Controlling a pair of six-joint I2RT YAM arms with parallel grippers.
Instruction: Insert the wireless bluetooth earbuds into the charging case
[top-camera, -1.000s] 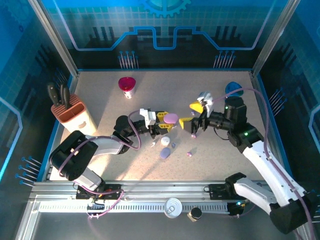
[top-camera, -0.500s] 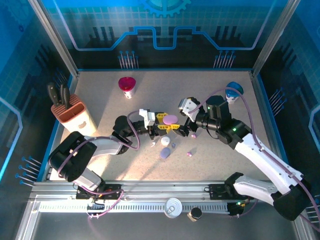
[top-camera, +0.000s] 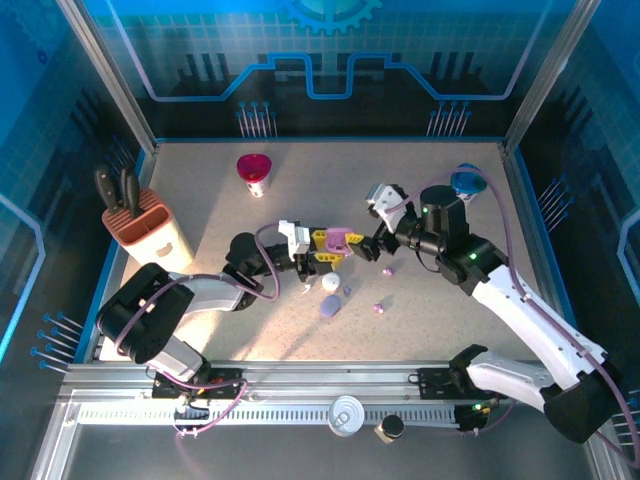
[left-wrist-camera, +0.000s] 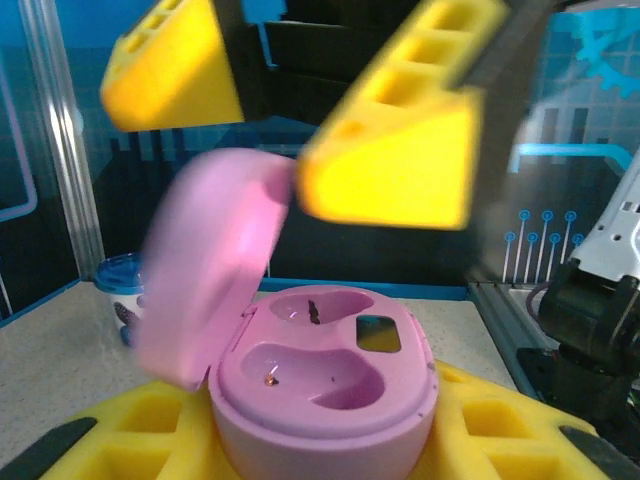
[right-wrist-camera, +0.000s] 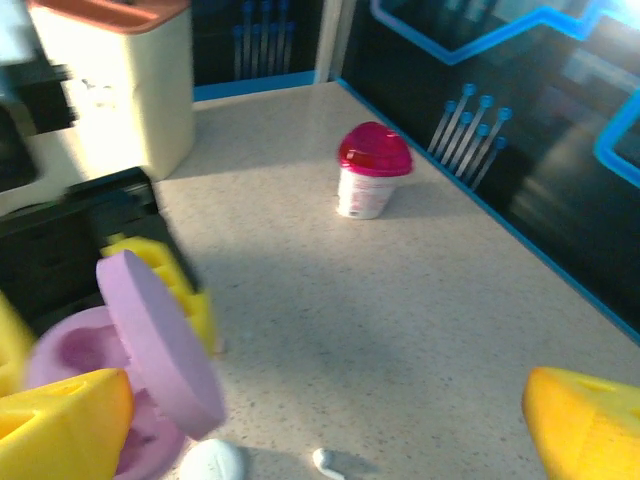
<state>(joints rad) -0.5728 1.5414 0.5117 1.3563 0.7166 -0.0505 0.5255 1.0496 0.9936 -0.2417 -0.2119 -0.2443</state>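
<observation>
Speckled beige tabletop (top-camera: 220, 215) carries everything loose. The left gripper (top-camera: 328, 247) is clamped on the pink oval plastic charging case (top-camera: 343, 238) and holds it clear of the table, mid-field. The case's hinged pink lid (left-wrist-camera: 205, 270) stands up and tilted back. Both moulded wells (left-wrist-camera: 320, 370) look empty in the left wrist view. The right gripper (top-camera: 362, 247) sits just beside the case on its right, jaws spread wide with nothing between them, one yellow finger near the lid. The tiny bead-like plastic earbuds are all down on the table on the arm-base side of the case, none in it. A pinkish earbud (top-camera: 388, 270) lies right and toward the bases, closest to the right gripper. A purple earbud (top-camera: 379, 308) is further out the same way, and another purple earbud (top-camera: 347, 290) is almost straight toward the bases. A white earbud (top-camera: 307, 289) lies left and toward the bases, and the right wrist view picks one up too (right-wrist-camera: 325, 460). Don't confuse them with the white oval case (top-camera: 330, 283) or the purple oval case (top-camera: 330, 307) among them. Key relation: the left arm is busy as a fixture, so the free right arm is the picker, and its target lies below and base-ward of its fingers. My read is a short drop and pull-back to the pinkish one. The earbuds' long axes are too small to resolve, so finger alignment can't be called from here.
</observation>
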